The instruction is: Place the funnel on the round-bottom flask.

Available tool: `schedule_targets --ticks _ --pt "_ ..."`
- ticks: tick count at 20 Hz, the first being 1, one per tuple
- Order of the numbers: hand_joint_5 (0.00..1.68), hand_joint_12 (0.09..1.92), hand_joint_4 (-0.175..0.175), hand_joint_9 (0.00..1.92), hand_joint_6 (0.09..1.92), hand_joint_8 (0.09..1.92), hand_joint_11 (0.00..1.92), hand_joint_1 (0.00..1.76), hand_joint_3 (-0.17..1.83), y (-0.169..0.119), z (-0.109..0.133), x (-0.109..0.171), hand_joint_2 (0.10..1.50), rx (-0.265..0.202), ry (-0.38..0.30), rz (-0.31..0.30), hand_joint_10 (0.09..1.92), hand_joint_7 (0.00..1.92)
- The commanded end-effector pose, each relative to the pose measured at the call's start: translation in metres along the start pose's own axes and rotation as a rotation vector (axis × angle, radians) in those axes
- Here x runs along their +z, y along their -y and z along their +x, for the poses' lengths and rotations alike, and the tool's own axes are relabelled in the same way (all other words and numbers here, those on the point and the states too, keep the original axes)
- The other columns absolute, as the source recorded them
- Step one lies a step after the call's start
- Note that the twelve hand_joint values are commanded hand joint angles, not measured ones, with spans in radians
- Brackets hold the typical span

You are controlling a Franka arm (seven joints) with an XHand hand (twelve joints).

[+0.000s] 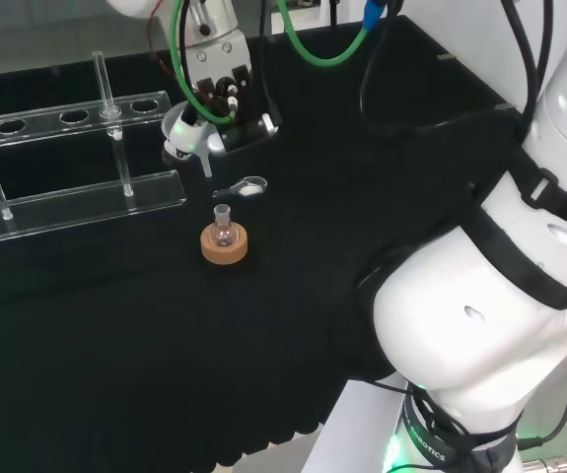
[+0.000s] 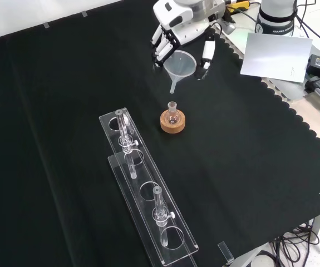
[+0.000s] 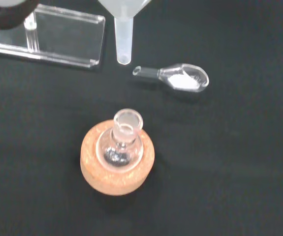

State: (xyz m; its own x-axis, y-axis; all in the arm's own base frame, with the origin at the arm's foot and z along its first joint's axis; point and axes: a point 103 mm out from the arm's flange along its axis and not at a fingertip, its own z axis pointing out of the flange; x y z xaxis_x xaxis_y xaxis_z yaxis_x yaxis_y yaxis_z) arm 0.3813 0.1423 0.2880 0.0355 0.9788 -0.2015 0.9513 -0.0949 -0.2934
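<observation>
1. Right now I use the cork ring [image 2: 173, 122] as my landmark; in the front view a clear rack [image 2: 146, 192] with glass tubes lies to its left.
2. On the cork ring sits the round-bottom flask [image 2: 173, 114], upright, neck open. It looks small and fragile to me, and I judge it would tip easily.
3. Just up and right of the ring, I have the hand [image 2: 183, 28] curled round the rim of the funnel [image 2: 180, 65], spout hanging down, clear of the flask.
4. I judge the funnel light, stiff plastic, slick; holding the cone's rim keeps the spout free.
5. A small glass scoop [image 3: 176, 77] with white powder lies near the ring.
</observation>
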Motion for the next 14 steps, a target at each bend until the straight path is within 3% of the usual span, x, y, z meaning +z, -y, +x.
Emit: schedule_targets --ticks 1,14 --pt "0.59 1.19 -0.059 1.11 0.63 0.81 0.70 0.79 0.47 -0.009 -0.002 0.026 0.75 0.001 -0.013 0.044 0.56 0.82" --pt "0.59 1.19 -0.059 1.11 0.64 0.81 0.70 0.78 0.47 -0.014 -0.008 0.049 0.75 -0.006 -0.035 0.069 0.57 0.81"
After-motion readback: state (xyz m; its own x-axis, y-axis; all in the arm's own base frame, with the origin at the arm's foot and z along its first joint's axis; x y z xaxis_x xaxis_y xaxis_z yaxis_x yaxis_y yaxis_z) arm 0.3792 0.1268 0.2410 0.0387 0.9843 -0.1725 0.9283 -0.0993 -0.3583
